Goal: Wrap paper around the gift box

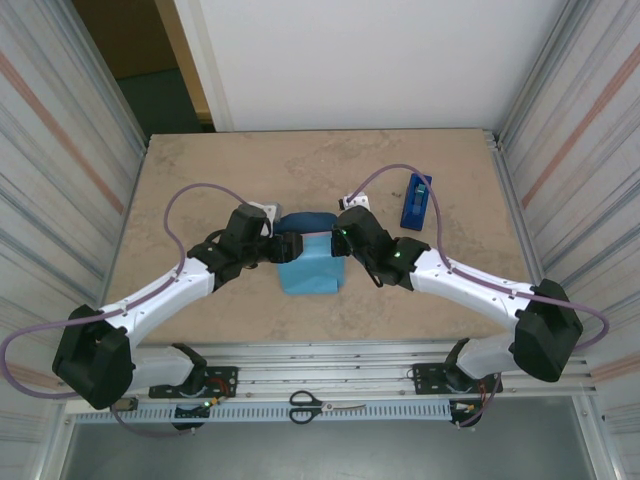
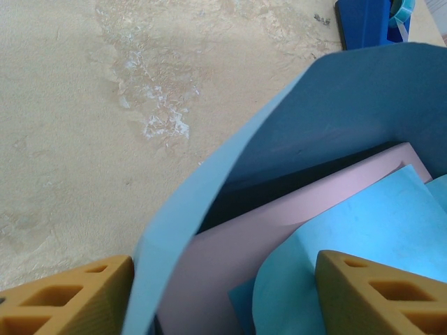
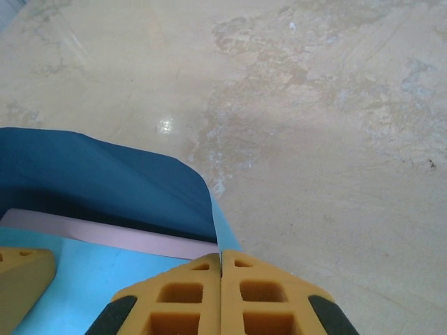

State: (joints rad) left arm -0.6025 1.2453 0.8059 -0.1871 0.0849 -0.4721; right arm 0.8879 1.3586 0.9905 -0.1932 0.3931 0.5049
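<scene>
The paper [image 1: 310, 265] is folded round the gift box in the middle of the table, light blue outside and dark blue inside. The pink gift box [image 2: 244, 237] shows as a strip between a raised paper [image 2: 349, 125] flap and a light blue flap lying over its top. My left gripper [image 2: 223, 296] is open at the box's left end, with one finger outside the raised flap and the other over the folded flap. My right gripper [image 3: 221, 279] is shut on the paper [image 3: 84, 174] edge at the box's right end, beside the gift box [image 3: 105, 234]. Left gripper [image 1: 272, 247] and right gripper [image 1: 340, 238] face each other.
A dark-blue tape dispenser [image 1: 416, 200] stands at the back right of the beige table [image 1: 200, 200], also in the left wrist view as tape dispenser [image 2: 370, 21]. Scissors [image 1: 325, 405] lie on the rail in front of the arm bases. Corrugated walls close both sides.
</scene>
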